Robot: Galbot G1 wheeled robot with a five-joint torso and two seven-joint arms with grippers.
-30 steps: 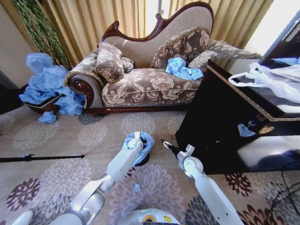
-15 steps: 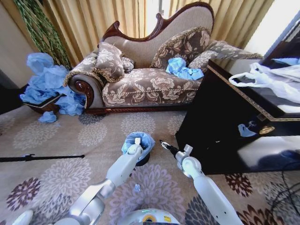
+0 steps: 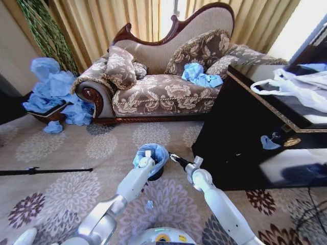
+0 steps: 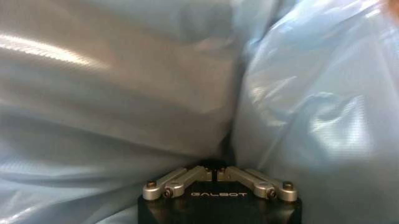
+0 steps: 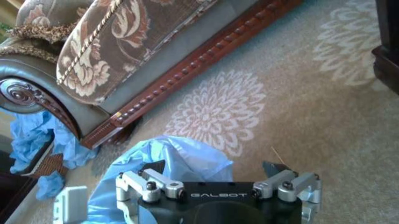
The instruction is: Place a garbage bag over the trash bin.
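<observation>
The light-blue garbage bag (image 3: 156, 151) lies bunched over the small black trash bin (image 3: 156, 175) on the carpet in front of the sofa. A dark strip of the bin shows under the bag. My left gripper (image 3: 148, 154) reaches down into the middle of the bag. In the left wrist view its fingers are folded together at a crease of the bag's film (image 4: 299, 116), which surrounds the left gripper (image 4: 215, 165). My right gripper (image 3: 173, 157) hovers just right of the bag, apart from it. In the right wrist view the right gripper (image 5: 212, 170) is open beside the bag (image 5: 177, 156).
A patterned sofa (image 3: 153, 94) stands behind, with blue bags (image 3: 199, 75) on its seat. A heap of blue bags (image 3: 51, 92) sits at the left. A dark cabinet (image 3: 240, 127) with white handled bags (image 3: 291, 87) stands close on the right. A black rod (image 3: 41, 171) lies on the carpet.
My left gripper has sunk a little lower into the bag. My right gripper has moved left, closer to the bag's edge.
</observation>
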